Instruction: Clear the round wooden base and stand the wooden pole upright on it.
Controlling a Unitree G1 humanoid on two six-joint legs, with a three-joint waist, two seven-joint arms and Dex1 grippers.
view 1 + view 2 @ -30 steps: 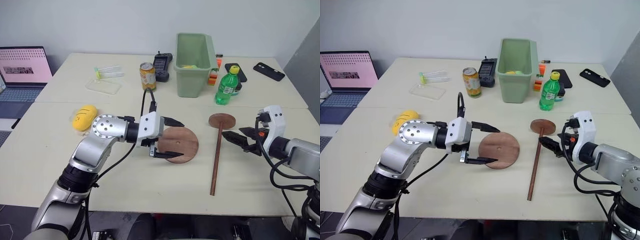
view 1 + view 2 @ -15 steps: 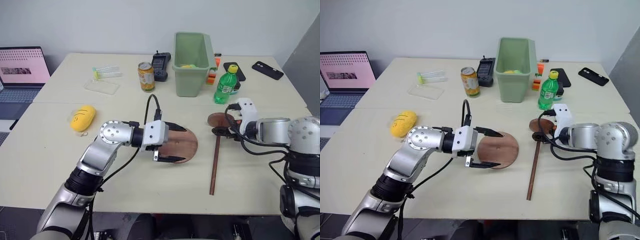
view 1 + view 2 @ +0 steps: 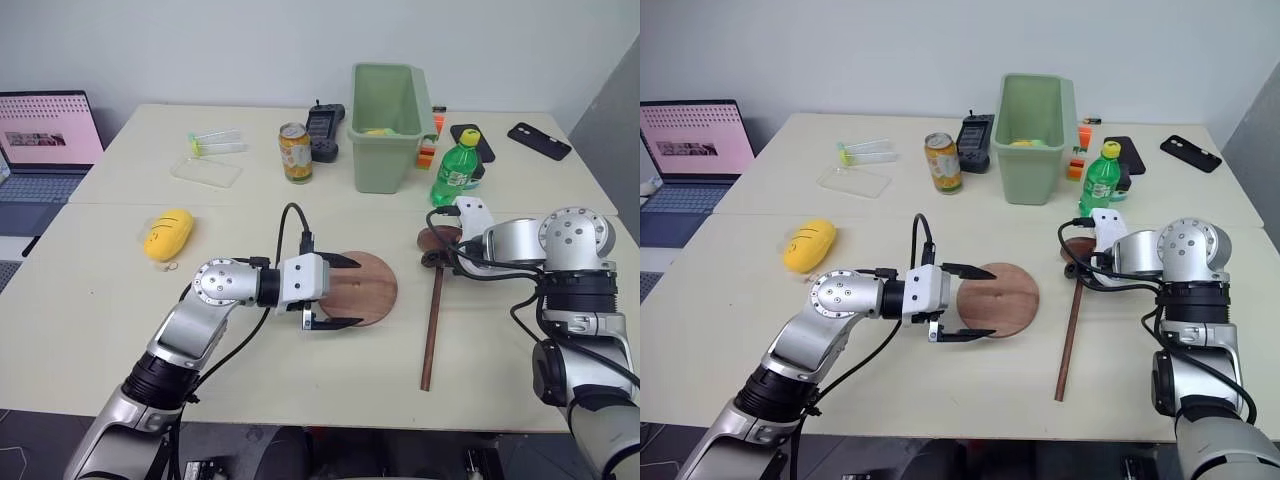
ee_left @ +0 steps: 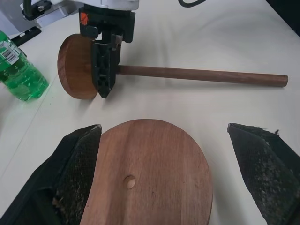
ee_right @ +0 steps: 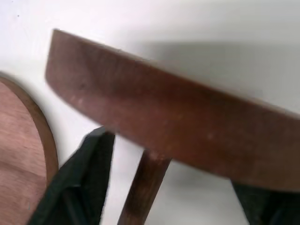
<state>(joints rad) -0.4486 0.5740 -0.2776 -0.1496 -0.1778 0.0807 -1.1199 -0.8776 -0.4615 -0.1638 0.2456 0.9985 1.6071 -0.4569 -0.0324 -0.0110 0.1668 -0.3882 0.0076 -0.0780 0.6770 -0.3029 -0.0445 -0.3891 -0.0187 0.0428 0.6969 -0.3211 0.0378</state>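
Pole (image 3: 433,318) first: the right gripper (image 4: 104,70), which a second ago hung wide open off to the side, has swung in over the rod's disc end and its fingers are narrowing either side of the rod just below the disc, so a pickup looks close. It lies flat on the table (image 3: 120,320), right of the round wooden base (image 3: 362,288). That base is bare, and the left gripper (image 3: 335,293) straddles its near edge, fingers wide.

Green bin (image 3: 387,130) at table back, can (image 3: 295,153) beside; green bottle (image 3: 455,174), yellow toy (image 3: 168,234), laptop (image 3: 45,140).
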